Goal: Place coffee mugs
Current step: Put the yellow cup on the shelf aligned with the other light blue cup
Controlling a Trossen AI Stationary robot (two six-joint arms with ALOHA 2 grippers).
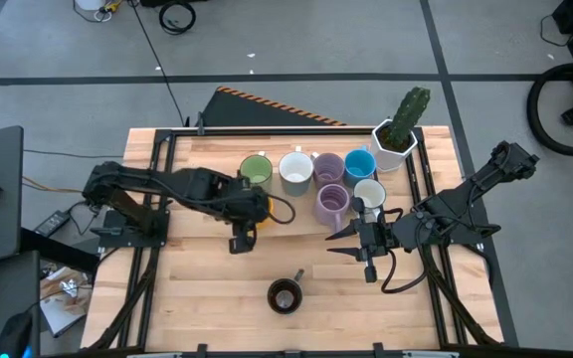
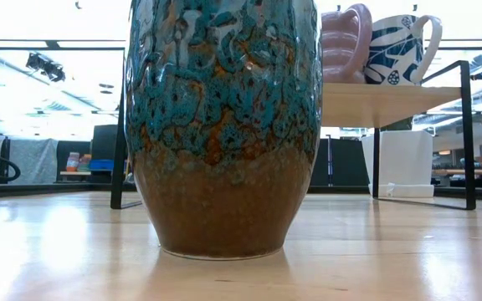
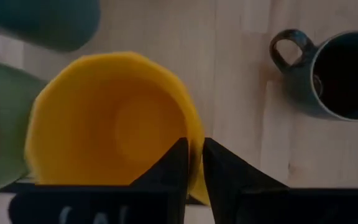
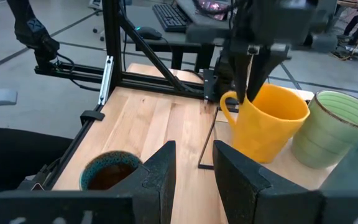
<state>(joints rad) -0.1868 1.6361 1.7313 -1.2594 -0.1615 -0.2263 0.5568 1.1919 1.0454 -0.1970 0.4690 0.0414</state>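
An orange mug [image 3: 110, 124] sits next to a green mug [image 4: 331, 127] at the left end of the raised wooden shelf [image 1: 207, 214]. My left gripper [image 3: 193, 146] stands over it, shut on its rim. Along the shelf stand a white mug [image 1: 295, 171], two lavender mugs [image 1: 328, 169] [image 1: 332, 204], a blue one [image 1: 359, 164] and another white one [image 1: 369, 194]. A dark brown mug [image 1: 285, 295] stands on its base on the table near the front edge. My right gripper [image 1: 354, 241] hovers open right of the middle, with nothing between its fingers. My left gripper pinches the orange mug's wall at the rim [image 3: 190, 127], one finger inside the mug and one outside, close to the handle [image 4: 229, 109]. The fingers come from above, slanting down. The mug is nearly upright; whether its base rests on the shelf I cannot tell.
A white pot with a cactus [image 1: 396, 134] stands on the table behind the shelf's right end. Black frame rails [image 1: 157, 179] run along both sides of the table. The dark mug [image 2: 224, 125] fills the low view. Bare wood lies between it and the shelf.
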